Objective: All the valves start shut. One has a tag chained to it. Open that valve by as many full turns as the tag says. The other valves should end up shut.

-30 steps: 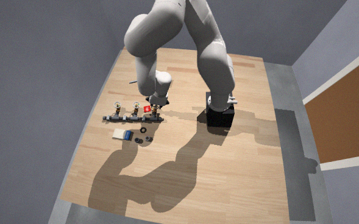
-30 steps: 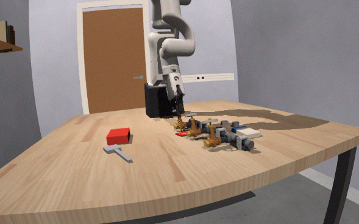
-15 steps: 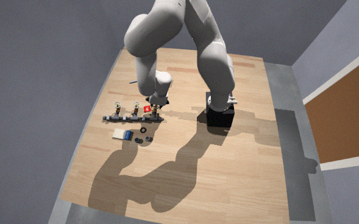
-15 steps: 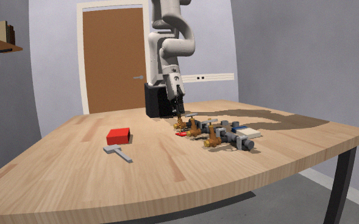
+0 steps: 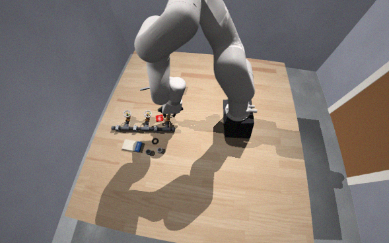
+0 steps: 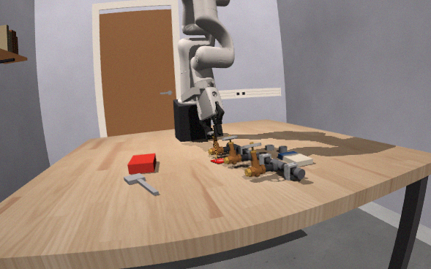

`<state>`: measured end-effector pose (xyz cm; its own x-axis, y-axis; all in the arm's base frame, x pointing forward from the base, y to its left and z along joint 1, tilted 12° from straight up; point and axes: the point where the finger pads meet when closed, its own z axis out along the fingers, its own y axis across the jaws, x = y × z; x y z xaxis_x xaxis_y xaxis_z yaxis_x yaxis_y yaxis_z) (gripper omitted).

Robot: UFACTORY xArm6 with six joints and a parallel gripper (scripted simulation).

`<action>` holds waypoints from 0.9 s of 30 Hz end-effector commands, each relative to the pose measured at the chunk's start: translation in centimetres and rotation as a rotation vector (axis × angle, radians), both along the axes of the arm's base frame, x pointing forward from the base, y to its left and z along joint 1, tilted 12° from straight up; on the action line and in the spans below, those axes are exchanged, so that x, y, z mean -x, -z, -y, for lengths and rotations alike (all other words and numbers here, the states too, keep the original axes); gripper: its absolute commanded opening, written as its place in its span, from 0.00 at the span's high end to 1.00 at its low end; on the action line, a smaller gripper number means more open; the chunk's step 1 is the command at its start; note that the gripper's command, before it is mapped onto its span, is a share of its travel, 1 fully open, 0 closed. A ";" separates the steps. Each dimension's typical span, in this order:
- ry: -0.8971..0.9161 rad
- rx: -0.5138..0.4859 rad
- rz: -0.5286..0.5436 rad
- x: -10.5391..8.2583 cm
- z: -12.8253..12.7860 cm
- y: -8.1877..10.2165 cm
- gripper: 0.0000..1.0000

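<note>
Three brass valves stand in a row on a grey pipe (image 5: 143, 128) at the table's left side. A red tag (image 5: 159, 118) lies beside the rightmost valve (image 5: 167, 123), nearest the robot base; in the exterior view the tag (image 6: 217, 161) lies on the table by that valve (image 6: 215, 147). My gripper (image 5: 169, 115) comes down from above and is shut on this valve's handwheel; it also shows in the exterior view (image 6: 216, 129). The middle valve (image 5: 147, 116) and the left valve (image 5: 127, 115) stand free with their handwheels showing.
A white and blue box (image 5: 132, 145), a black ring (image 5: 154, 143) and two small grey fittings (image 5: 154, 151) lie in front of the pipe. A red block (image 6: 142, 163) and a grey hammer (image 6: 141, 182) lie further off. The black robot base (image 5: 238, 125) stands to the right.
</note>
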<state>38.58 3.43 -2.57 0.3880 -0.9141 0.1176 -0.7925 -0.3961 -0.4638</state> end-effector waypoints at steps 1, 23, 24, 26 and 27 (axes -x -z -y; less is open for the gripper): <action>-0.164 0.103 0.023 -0.1 0.0 -0.1 1.00; -1.062 0.556 0.094 -0.1 0.0 -0.1 1.00; -1.062 0.556 0.094 -0.1 0.0 -0.1 1.00; -1.220 0.641 0.109 -0.1 0.0 -0.1 1.00; -1.251 0.652 0.110 -0.1 0.0 -0.1 1.00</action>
<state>38.60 3.42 -2.58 0.9062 0.0229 0.4222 0.0738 -0.9918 -0.1045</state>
